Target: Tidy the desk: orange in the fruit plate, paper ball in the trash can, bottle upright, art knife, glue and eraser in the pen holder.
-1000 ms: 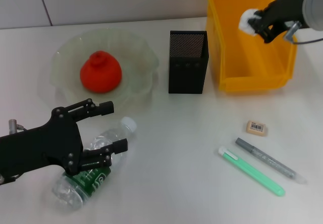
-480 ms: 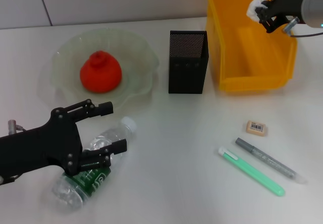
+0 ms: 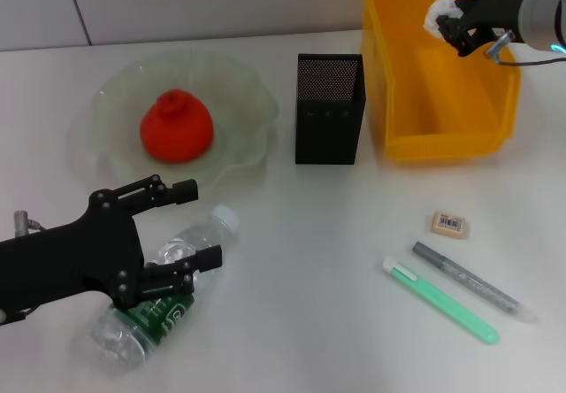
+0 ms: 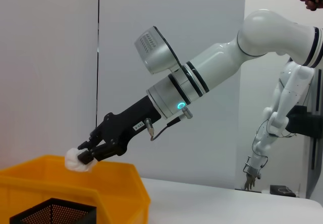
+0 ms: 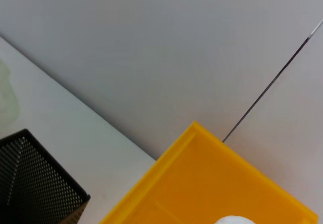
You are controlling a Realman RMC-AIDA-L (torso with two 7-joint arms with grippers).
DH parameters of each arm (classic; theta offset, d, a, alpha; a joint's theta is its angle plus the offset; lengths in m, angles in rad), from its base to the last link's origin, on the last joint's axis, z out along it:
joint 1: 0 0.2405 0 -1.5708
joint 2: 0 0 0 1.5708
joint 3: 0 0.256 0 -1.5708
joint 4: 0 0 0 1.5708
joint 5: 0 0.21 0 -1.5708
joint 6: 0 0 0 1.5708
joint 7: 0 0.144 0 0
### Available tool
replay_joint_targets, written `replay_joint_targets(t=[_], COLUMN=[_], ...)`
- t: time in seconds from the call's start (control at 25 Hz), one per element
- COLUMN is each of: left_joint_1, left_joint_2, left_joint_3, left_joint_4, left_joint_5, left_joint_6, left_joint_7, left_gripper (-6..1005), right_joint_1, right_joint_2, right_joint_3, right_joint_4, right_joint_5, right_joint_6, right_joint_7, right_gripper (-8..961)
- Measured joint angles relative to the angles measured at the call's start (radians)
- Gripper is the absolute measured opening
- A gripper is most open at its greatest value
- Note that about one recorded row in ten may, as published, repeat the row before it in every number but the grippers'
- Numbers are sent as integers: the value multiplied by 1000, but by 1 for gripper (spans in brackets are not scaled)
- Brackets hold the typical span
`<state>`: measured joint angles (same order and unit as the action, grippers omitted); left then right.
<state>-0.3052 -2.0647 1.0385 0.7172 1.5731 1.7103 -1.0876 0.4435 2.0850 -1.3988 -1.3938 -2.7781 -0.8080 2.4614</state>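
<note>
Holding the paper ball [image 3: 438,12] pinched, my right gripper [image 3: 447,26] hung over the trash can [image 3: 416,141] at the desk's far right corner, shifted slightly inward from half a second earlier. My left gripper [image 3: 196,222] hung spread wide above the lying bottle [image 3: 168,280] near the front left edge, unchanged. The black mesh holder separated them. The bottle's middle was hidden.

White tabletop [image 3: 309,234] up front, pale grey panelled wall [image 3: 203,3] behind, thin dark seams running through.
</note>
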Motion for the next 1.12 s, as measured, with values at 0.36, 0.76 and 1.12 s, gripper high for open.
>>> replay_joint_targets(t=[0.36, 0.76, 1.12], left_joint_1=[0, 1, -1], left_joint_2=[0, 0, -3], left_joint_3=[0, 0, 0], left_joint_4=[-1, -2, -3], left_joint_5=[7, 7, 6], left_joint_6=[0, 1, 1], left_joint_7=[0, 0, 0], left_gripper=[786, 786, 786], right_joint_1=[-7, -99, -198], right_joint_2=[1, -4, -5], right_joint_3=[-3, 8, 45], right_joint_4=[3, -60, -122], right_joint_5=[0, 177, 479], right_joint_6=[30, 154, 141], right_joint_7=[10, 10, -187], right_gripper=[358, 736, 736])
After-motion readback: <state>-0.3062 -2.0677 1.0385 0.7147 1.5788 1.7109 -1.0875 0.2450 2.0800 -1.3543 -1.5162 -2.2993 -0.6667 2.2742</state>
